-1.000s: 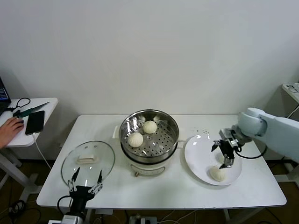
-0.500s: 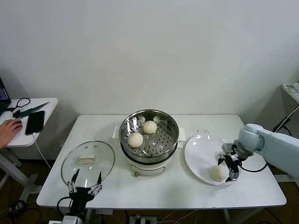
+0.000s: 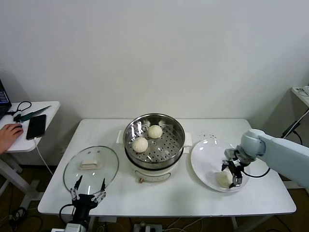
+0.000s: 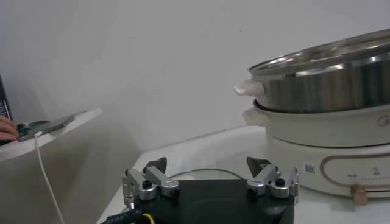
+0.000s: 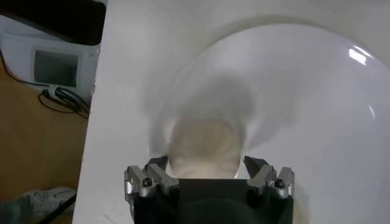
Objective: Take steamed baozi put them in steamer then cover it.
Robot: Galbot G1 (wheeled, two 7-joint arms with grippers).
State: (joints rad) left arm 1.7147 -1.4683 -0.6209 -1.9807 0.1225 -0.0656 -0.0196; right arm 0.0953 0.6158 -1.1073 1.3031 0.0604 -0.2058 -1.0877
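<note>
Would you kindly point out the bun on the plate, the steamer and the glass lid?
bun on the plate (image 3: 222, 179), head view, its domed top.
steamer (image 3: 179, 131), head view, steel rim on the robot's right.
glass lid (image 3: 88, 165), head view, white handle at its centre.

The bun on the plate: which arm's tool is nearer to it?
The right. The right tool is down at the bun on the plate, fingers on either side of it. The left tool waits at the table's near left edge, by the lid.
</note>
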